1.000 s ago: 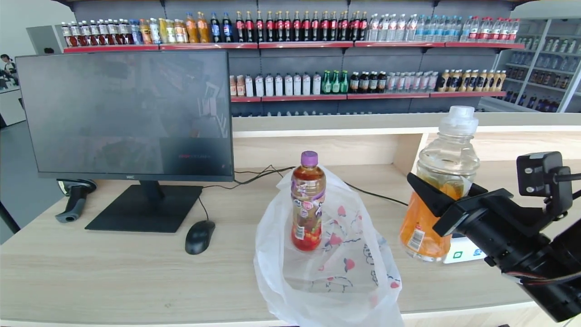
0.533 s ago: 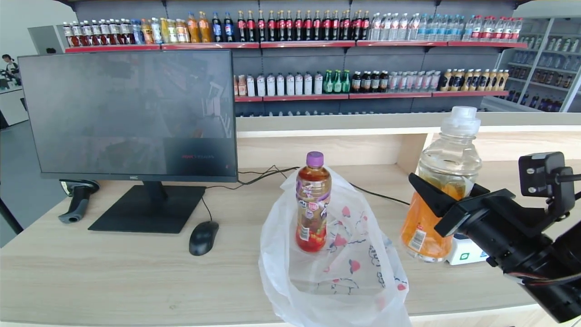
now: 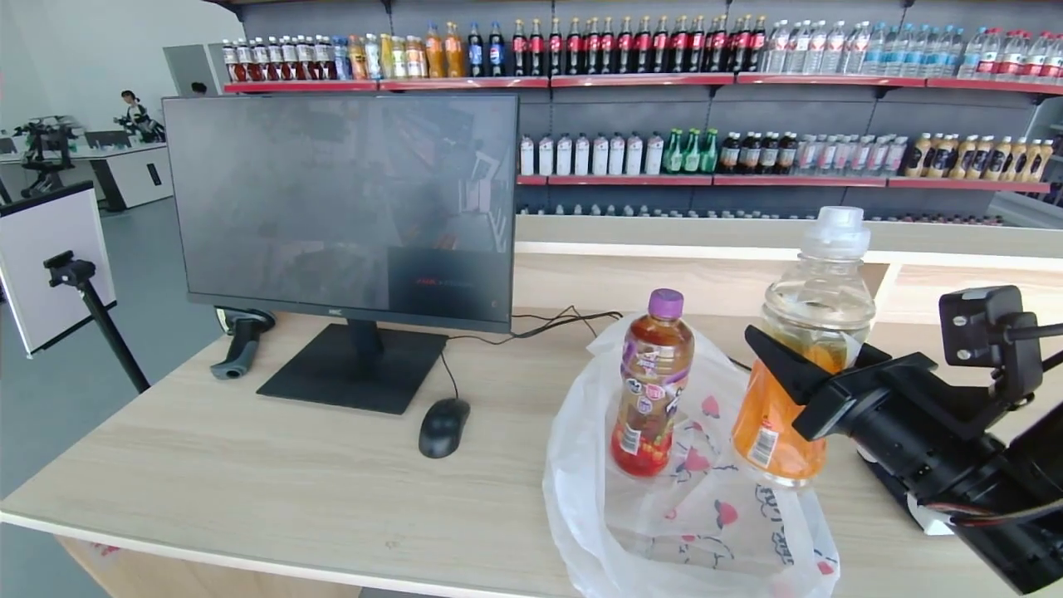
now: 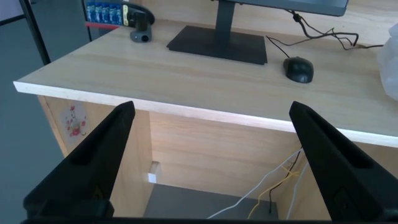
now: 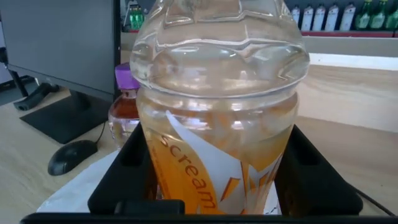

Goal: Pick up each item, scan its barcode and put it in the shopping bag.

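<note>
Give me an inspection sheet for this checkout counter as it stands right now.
Surface: light wooden counter, no spills seen.
Job's things: orange bottle held up at the right side of the shopping bag; tea bottle upright on the spread bag; scanner standing left of the monitor.
Clutter: monitor and mouse.
Grippers: right gripper shut on the orange bottle; left gripper open, empty, low before the counter's front edge.
Cables: black cables run from behind the monitor toward the bag; loose wires hang under the counter.
Surroundings: shelves of bottled drinks behind; a tripod at the robot's left.
</note>
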`<state>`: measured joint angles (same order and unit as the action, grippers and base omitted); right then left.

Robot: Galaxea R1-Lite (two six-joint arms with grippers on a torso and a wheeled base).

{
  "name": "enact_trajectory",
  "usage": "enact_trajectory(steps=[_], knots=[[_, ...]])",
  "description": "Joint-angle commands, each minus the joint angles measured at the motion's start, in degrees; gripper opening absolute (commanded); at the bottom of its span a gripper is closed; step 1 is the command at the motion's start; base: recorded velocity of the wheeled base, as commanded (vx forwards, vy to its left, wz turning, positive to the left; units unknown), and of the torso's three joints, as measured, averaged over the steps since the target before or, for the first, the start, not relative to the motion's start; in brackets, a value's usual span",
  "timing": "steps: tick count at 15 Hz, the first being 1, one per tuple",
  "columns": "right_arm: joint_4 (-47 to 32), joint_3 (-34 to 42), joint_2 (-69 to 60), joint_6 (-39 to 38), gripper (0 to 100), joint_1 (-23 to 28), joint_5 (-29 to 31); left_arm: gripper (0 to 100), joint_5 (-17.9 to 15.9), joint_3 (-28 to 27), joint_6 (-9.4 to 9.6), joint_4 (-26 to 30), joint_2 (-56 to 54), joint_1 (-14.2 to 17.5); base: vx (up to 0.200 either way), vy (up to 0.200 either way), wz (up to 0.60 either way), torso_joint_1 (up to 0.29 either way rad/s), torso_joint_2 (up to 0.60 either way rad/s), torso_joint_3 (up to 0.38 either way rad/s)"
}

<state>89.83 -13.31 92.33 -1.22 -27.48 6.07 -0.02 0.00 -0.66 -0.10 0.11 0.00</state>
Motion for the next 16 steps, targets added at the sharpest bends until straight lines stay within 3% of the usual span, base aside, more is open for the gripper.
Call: enact_trajectory(steps=[1,4,16], knots=[[0.2,0.5,1.3,0.0,0,0.0,-0.4,100,0.0,0.0,-0.04,0.0,0.0,0.0,0.0,0.0,0.0,0.0,0.0,0.0],[0.2,2.8,3.8,-0.1,0,0.0,-0.5,100,0.0,0.0,-0.04,0.0,0.0,0.0,0.0,0.0,0.0,0.0,0.0,0.0],[0.2,-1.5,9.7,-0.7,0,-1.5,-0.5,100,0.0,0.0,-0.04,0.0,0.0,0.0,0.0,0.0,0.0,0.0,0.0,0.0]])
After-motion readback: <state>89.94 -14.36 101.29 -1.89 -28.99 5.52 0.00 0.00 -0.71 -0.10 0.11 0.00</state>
